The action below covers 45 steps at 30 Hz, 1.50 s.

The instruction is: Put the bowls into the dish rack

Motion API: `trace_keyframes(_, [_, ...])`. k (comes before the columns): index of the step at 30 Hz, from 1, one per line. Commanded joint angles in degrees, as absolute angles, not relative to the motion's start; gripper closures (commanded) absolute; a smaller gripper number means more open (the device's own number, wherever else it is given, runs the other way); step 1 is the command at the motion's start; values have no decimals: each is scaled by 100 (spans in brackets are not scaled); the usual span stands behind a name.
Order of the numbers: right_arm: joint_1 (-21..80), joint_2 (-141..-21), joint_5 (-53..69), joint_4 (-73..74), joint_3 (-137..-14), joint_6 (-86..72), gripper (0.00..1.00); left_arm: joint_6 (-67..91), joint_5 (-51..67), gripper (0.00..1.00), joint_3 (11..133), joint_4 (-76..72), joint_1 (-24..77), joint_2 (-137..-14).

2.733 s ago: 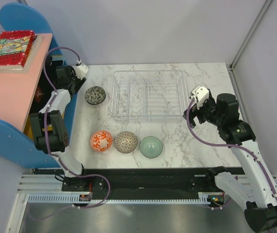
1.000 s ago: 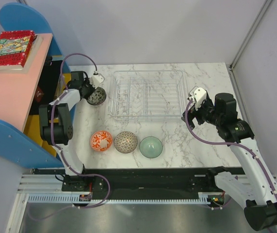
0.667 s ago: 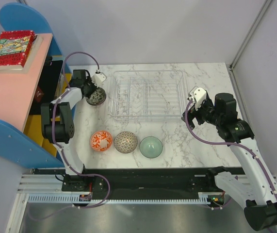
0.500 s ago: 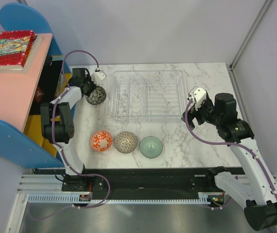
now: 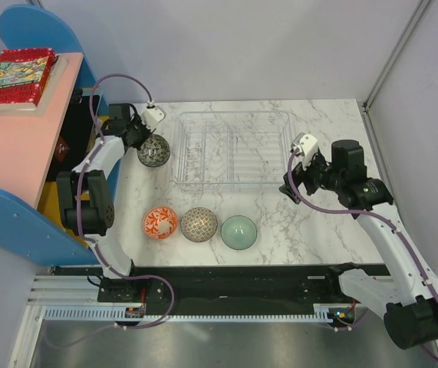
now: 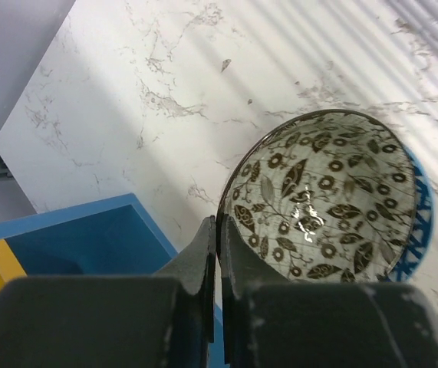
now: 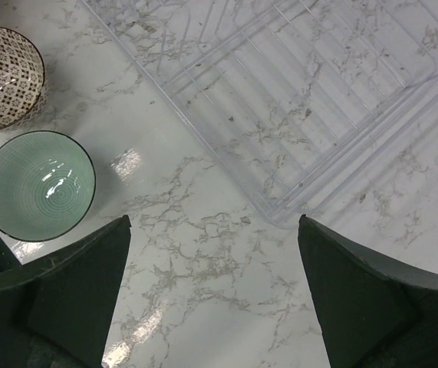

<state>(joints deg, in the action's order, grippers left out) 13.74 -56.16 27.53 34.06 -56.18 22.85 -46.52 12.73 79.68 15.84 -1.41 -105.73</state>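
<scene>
My left gripper [image 5: 143, 139] is shut on the back-left rim of the blue-and-white patterned bowl [image 5: 155, 151], just left of the clear dish rack [image 5: 234, 116]. In the left wrist view one finger is inside the bowl [image 6: 326, 199] and one outside, the gripper [image 6: 220, 230] pinching the rim. An orange-red floral bowl [image 5: 160, 222], a beige lattice bowl [image 5: 199, 224] and a pale mint-green bowl [image 5: 238, 231] stand in a row near the front. My right gripper [image 5: 291, 181] hangs open over bare marble by the rack's near right corner [image 7: 280, 100], holding nothing. The mint bowl [image 7: 38, 185] lies to its left.
A pink-topped blue shelf unit [image 5: 19, 146] with a book [image 5: 15, 77] stands along the table's left side, close to the left arm. A grey wall and post [image 5: 391, 69] bound the right side. The lattice bowl [image 7: 2, 77] shows at the right wrist view's left edge.
My left gripper moved right and closed on the patterned bowl's rim. My right arm moved a little left toward the rack's corner.
</scene>
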Motion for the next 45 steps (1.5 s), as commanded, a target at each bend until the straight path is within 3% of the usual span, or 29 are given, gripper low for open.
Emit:
trace_keyframes(1, [1397,-5975,3216,3278,-6204,1917,2,-4333,1784,98,8033,1854,-132,-9976])
trace_keyframes(9, [1389,-6512,3296,3050,-6890,1380,2,-4157,1907,98,8016,1934,-141,-9659])
trace_keyframes(25, [1389,-6732,3630,2663,-6978,949,3,-3876,1881,98,8446,2074,-176,-9545])
trace_keyframes(39, [1389,-7645,4069,1811,-7303,1,2,-3542,2671,98,8982,2487,-88,-9097])
trace_keyframes(45, [1397,-8418,4938,1162,-7585,-807,2,-3410,3409,98,9000,2540,333,-9044])
